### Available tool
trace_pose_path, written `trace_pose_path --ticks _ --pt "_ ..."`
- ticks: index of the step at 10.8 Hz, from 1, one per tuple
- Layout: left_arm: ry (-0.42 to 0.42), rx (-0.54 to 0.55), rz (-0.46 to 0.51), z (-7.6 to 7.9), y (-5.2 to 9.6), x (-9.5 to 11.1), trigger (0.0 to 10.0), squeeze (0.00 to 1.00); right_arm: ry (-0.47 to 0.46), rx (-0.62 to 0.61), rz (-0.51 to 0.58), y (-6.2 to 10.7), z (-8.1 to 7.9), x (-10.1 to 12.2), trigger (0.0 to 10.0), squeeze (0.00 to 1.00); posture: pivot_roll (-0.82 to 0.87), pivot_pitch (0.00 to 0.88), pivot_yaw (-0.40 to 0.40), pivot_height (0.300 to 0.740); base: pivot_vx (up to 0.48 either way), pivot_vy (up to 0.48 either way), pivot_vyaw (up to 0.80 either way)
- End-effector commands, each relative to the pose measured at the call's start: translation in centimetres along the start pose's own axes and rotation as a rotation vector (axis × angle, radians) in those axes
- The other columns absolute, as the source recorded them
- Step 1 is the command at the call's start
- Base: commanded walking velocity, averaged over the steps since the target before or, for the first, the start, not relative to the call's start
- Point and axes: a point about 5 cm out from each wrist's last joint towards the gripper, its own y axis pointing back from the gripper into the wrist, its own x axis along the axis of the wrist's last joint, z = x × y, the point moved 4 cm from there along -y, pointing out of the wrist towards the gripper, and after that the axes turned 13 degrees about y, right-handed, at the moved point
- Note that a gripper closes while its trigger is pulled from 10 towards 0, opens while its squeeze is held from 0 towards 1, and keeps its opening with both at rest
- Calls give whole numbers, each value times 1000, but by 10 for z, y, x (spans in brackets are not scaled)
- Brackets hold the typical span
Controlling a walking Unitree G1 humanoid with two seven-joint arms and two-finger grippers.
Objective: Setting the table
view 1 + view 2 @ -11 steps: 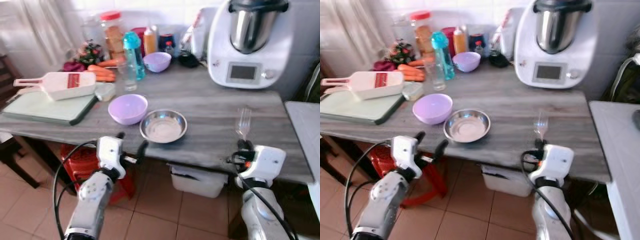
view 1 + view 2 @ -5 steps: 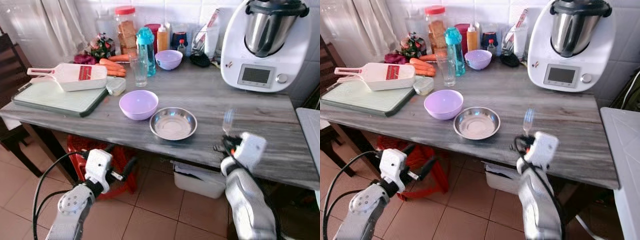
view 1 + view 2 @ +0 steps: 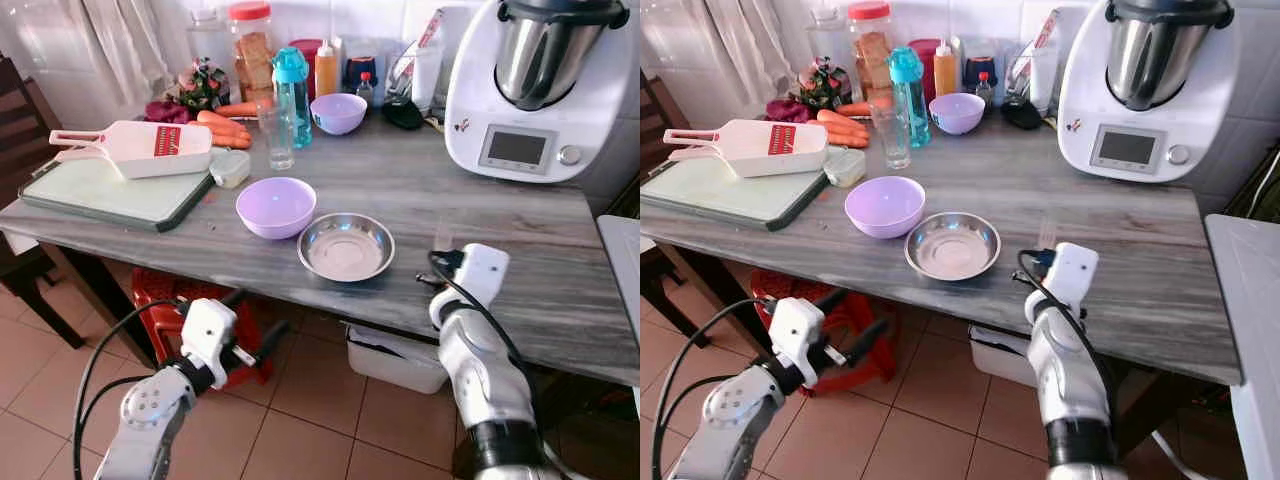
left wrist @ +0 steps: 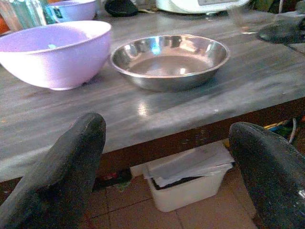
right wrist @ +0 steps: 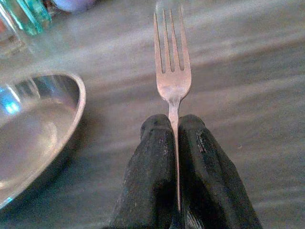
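The right gripper (image 5: 175,143) pinched a fork (image 5: 172,71) just beside the steel bowl (image 5: 33,124), not yet laid; the left gripper (image 4: 167,157) hung spread in front of the counter (image 3: 500,260).

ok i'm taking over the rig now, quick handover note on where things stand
Right end effector: shut on the fork, held over the table just right of the steel bowl.
Left end effector: open, idle, in front of the table's front edge.
Lilac bowl sits left of the steel bowl, close beside it.
Done: fork picked up and brought near the bowl.
Left: lay the fork down beside the steel bowl, then release.
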Motion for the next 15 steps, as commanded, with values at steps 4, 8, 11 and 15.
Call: trace_pose_path --ticks 4,8,11,15 --pt "-16 -53 16 5 0 6 10000 0 -27 10 -17 -18 -9 10 10000 0 41 0 32 740 0 0 0" --pt "2 -130 15 15 -2 5 10000 0 -48 11 -30 -31 -13 16 10000 0 40 0 37 740 0 0 0" --pt "29 -197 31 31 -4 5 10000 0 -32 18 -55 -38 -13 11 10000 0 33 0 37 740 0 0 0" --pt "28 -218 34 41 -7 9 10000 0 -22 41 -76 -40 -23 4 10000 0 35 0 31 740 0 0 0"
